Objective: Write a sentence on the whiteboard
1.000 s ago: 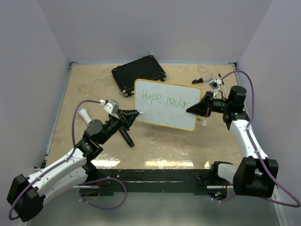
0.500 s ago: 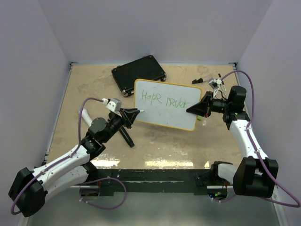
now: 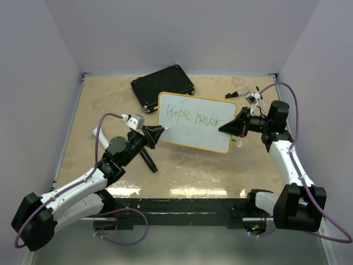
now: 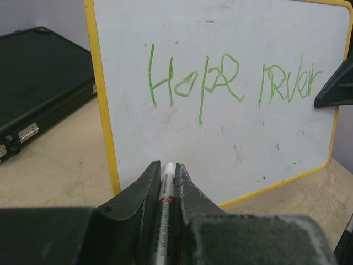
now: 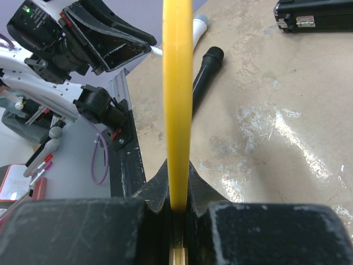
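The table [image 3: 110,105] is a tan, mottled sheet with a worn matte grain and glossy glare patches along its near edge, boxed in by plain pale walls [image 3: 182,33] on three sides.

Near the table's middle is the whiteboard [image 3: 201,135], a flat white rectangle with rounded corners and a thin yellow rim. It is held tilted above the table. The sentence [image 3: 193,117], thin uneven green marker strokes, runs across its upper half. At 11 o'clock from the board lies a black hard case [image 3: 162,85] with small metal latches.

At the board's 3 o'clock, the right gripper [image 3: 224,128] is clamped tight on the yellow rim. At its 8 o'clock, the left gripper [image 3: 160,131] is closed on a slim marker [image 4: 166,185], whose white tip is just beside the board's lower left face.

A black cylinder [image 3: 148,161] lies on the table at 6 o'clock from that gripper.
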### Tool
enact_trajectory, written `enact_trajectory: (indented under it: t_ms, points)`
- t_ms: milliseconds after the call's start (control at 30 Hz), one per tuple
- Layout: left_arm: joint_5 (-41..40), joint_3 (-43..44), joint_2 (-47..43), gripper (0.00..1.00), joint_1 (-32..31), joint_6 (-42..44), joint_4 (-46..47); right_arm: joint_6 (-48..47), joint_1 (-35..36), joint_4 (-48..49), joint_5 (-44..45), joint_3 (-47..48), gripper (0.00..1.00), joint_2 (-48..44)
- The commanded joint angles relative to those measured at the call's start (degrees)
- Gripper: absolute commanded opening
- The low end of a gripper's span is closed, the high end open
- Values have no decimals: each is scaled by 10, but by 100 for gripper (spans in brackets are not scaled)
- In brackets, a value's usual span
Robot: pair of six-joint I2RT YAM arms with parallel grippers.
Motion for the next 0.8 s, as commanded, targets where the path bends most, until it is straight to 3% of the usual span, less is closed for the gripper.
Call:
enact_trajectory:
  t_ms: [0, 467, 767]
  points:
    - [-20, 29, 4, 0, -1, 19, 44, -2, -1, 21, -32, 14, 0, -17]
    - [-59, 31, -18, 0, 1, 36, -1, -1, -2, 20, -32, 14, 0, -16]
    - [-38, 28, -35, 0, 1, 33, -46, -1, -1, 20, -32, 15, 0, -16]
